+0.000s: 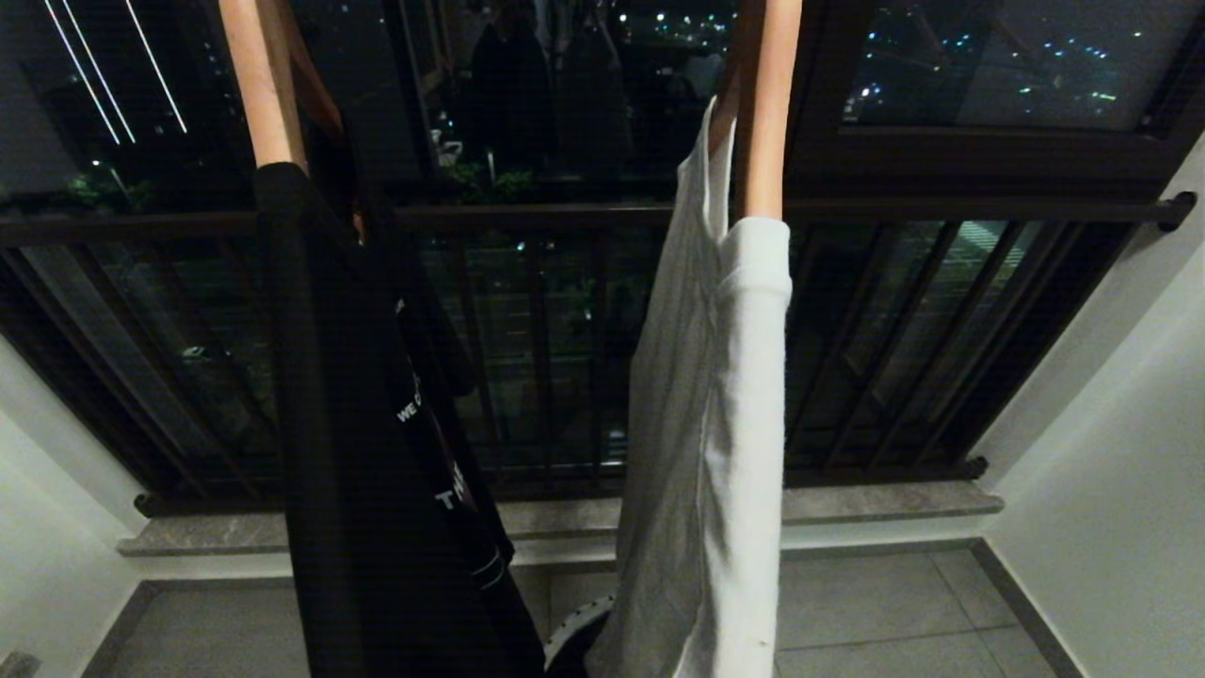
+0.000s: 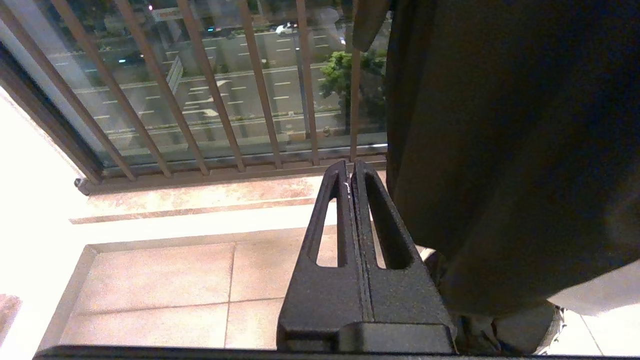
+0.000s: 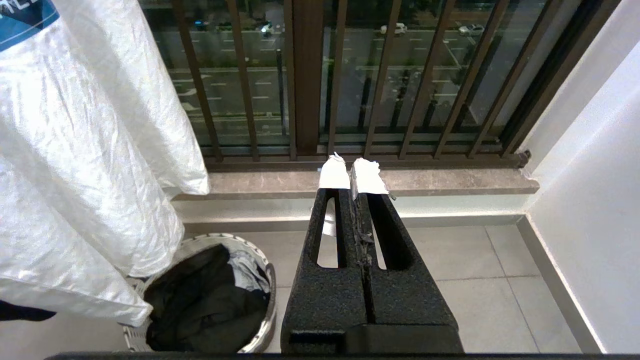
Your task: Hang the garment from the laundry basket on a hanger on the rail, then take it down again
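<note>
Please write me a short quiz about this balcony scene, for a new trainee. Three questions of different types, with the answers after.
1. True or false: the right gripper is shut and holds nothing.
2. What lies inside the laundry basket on the floor? A) a dark garment B) wooden hangers C) nothing
3. In the head view, which hanging garment is on the robot's left: the black T-shirt or the white T-shirt?

Key
1. True. Its taped fingertips meet, with only the window sill behind them. The left gripper is shut and empty too.
2. A. A dark garment fills it.
3. The black T-shirt.
</note>
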Robot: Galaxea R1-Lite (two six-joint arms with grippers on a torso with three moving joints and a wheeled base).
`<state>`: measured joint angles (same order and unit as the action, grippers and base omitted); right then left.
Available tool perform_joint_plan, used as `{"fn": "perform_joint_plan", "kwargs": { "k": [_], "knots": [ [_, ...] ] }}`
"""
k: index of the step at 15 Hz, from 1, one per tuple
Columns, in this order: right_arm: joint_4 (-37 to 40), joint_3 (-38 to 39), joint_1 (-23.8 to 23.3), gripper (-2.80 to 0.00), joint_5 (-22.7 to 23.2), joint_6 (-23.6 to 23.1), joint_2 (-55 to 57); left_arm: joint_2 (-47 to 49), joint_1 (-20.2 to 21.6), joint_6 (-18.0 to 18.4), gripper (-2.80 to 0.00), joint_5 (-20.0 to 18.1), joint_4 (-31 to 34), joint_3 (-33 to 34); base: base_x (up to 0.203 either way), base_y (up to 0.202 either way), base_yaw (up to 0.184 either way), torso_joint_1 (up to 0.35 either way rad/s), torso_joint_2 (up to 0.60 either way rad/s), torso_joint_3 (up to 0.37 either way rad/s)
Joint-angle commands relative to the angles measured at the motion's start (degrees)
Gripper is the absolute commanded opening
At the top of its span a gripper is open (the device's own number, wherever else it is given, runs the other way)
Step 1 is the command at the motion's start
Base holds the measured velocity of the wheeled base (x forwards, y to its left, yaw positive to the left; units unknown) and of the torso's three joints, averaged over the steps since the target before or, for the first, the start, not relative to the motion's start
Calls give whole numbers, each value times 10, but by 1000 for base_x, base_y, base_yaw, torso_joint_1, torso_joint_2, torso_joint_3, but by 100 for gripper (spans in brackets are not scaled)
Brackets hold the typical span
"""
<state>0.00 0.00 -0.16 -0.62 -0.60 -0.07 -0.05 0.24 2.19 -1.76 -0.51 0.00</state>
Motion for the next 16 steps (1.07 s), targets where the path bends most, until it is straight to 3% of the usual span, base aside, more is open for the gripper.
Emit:
{"fn": "perform_joint_plan", "kwargs": {
  "k": [1, 16],
  "knots": [
    [0, 0, 0, -280, 0, 0, 0, 0, 0, 0, -280, 0, 0, 2, 0, 0, 0, 0, 0, 0],
    [0, 0, 0, -280, 0, -1, 0, 0, 0, 0, -280, 0, 0, 2, 0, 0, 0, 0, 0, 0]
  ]
}}
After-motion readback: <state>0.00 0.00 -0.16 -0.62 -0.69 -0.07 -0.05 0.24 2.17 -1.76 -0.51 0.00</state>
